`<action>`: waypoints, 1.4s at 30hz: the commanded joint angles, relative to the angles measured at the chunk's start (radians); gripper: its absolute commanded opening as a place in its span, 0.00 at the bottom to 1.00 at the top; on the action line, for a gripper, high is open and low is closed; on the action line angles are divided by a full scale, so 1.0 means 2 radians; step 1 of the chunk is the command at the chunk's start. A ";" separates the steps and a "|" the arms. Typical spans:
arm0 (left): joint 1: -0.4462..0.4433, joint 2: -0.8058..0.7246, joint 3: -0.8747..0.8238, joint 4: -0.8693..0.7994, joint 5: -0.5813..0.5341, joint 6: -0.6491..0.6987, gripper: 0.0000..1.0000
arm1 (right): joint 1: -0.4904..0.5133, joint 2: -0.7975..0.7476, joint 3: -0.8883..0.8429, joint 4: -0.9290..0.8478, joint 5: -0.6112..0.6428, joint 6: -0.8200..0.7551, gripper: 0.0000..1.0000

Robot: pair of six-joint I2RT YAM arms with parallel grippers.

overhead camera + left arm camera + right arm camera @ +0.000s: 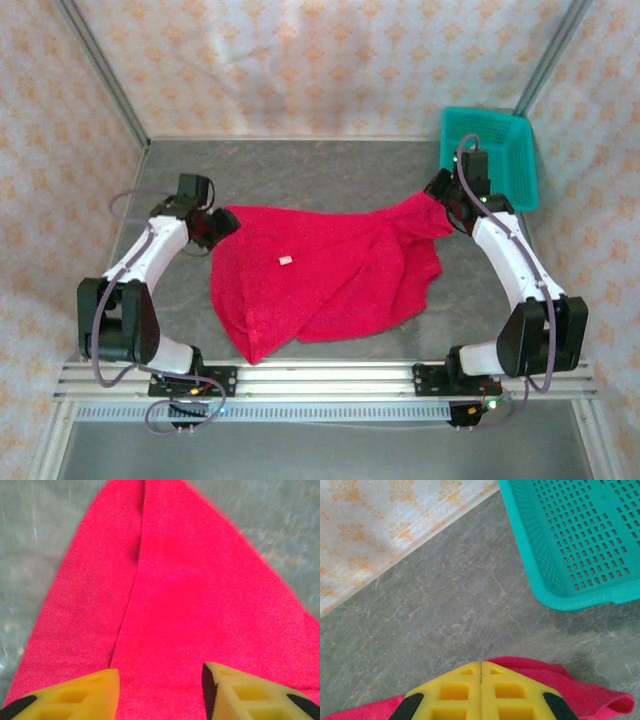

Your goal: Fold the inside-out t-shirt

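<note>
1. Top external view: the inside-out t-shirt (320,280) lies spread and rumpled across the middle of the desk (300,175). Its lower corner reaches toward the near edge. A small white tag (285,261) shows on its left half.
2. The shirt's upper left corner lies at the left gripper (215,225). Its upper right corner is drawn out to a point at the right gripper (445,205).
3. Left wrist view: the red cloth (190,590) lies flat on the desk, narrowing away from the camera, with a seam (132,595) running down it. The left gripper (160,680) stands open. Its yellow fingers (85,695) are apart above the cloth and nothing is clamped between them.
4. Right wrist view: the right gripper (481,665) is closed, its fingers pressed together on the shirt. Red cloth (590,695) bunches out from under them on both sides.
5. A teal mesh basket (525,160) sits at the far right corner of the desk, just beyond the right gripper. In the right wrist view its rim (540,592) is near the pinched cloth but apart from it.
6. A patterned cloth backdrop (380,520) borders the desk.
</note>
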 commanded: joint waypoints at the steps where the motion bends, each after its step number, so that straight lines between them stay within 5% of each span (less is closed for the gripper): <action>1: -0.022 -0.007 -0.041 0.037 0.025 -0.020 0.47 | 0.004 -0.001 -0.004 0.018 -0.005 0.006 0.00; 14: -0.055 0.031 -0.063 0.031 -0.041 -0.012 0.40 | 0.005 -0.003 -0.014 0.022 -0.005 0.007 0.00; 28: -0.059 0.097 -0.051 0.054 -0.037 -0.014 0.34 | 0.005 0.000 -0.010 0.019 -0.004 0.006 0.00; 36: -0.060 0.094 -0.039 0.037 -0.046 -0.010 0.03 | 0.005 0.006 -0.008 0.021 -0.003 0.008 0.00; 42: -0.061 0.076 -0.024 0.009 -0.055 -0.006 0.01 | 0.005 0.009 -0.006 0.020 -0.005 0.008 0.00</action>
